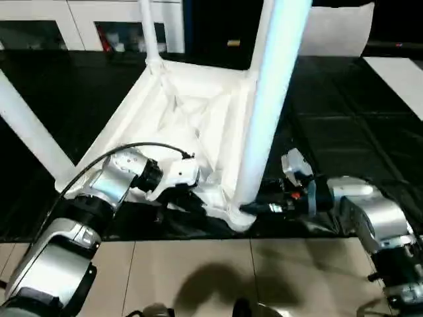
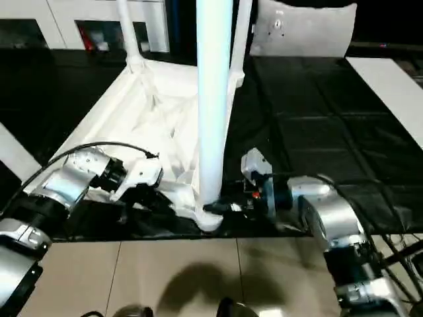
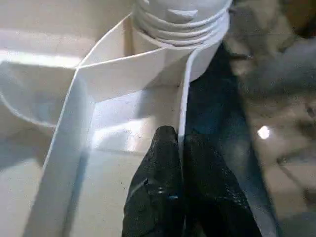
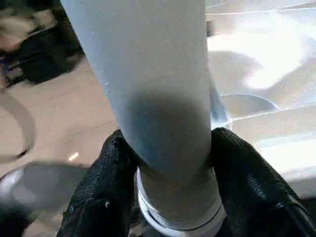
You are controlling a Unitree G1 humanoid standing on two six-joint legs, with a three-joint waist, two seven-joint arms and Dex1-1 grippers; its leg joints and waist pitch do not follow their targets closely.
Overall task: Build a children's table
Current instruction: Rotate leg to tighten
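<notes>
The children's table lies upside down on a black mat, its ribbed white underside [image 1: 192, 112] facing up. A thick white leg [image 1: 268, 99] rises from the near corner, and its threaded foot [image 3: 182, 19] sits in the corner socket. Thinner-looking legs stand at the far corner [image 1: 149, 30] and at the left [image 1: 30, 129]. My left gripper [image 3: 181, 140] is shut on the thin rim wall of the table top beside that socket. My right gripper [image 4: 173, 143] is closed around the base of the near leg, one finger [image 4: 106, 177] on each side.
The black mat [image 1: 344, 132] ends at a tan tiled floor [image 1: 198, 277] just in front of me. White cabinets [image 1: 79, 20] stand at the back left. A flat white board [image 1: 400, 72] lies at the right, and a pale sheet [image 1: 337, 30] stands behind the table.
</notes>
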